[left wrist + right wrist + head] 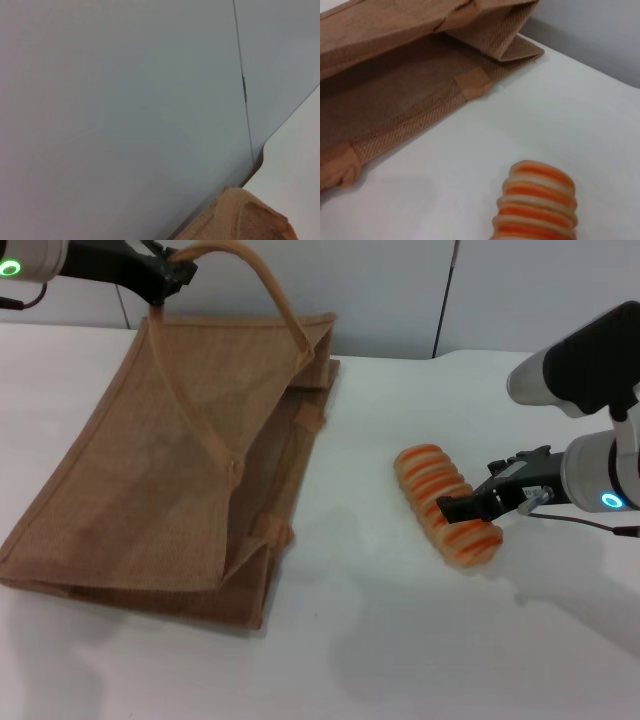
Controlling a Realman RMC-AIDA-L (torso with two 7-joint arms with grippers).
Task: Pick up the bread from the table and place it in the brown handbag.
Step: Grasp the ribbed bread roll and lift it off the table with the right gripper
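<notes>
Jute handle pinched shut in my left end effector (178, 270) kept the brown handbag (170, 460) gaping while my right end effector (462, 508) stood open by the bread (440, 498) on the table (400, 640).

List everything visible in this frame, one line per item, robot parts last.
bread: one, pale tan with orange stripes, lying on the table right of the bag.
brown handbag: one, tan-brown woven, lying on its side at left, mouth facing the bread.
table: one, white, under everything.
wall panels: grey, behind the table.
left gripper: black, shut on the bag's handle, far left.
right gripper: black, jaws at the bread's near end.
</notes>
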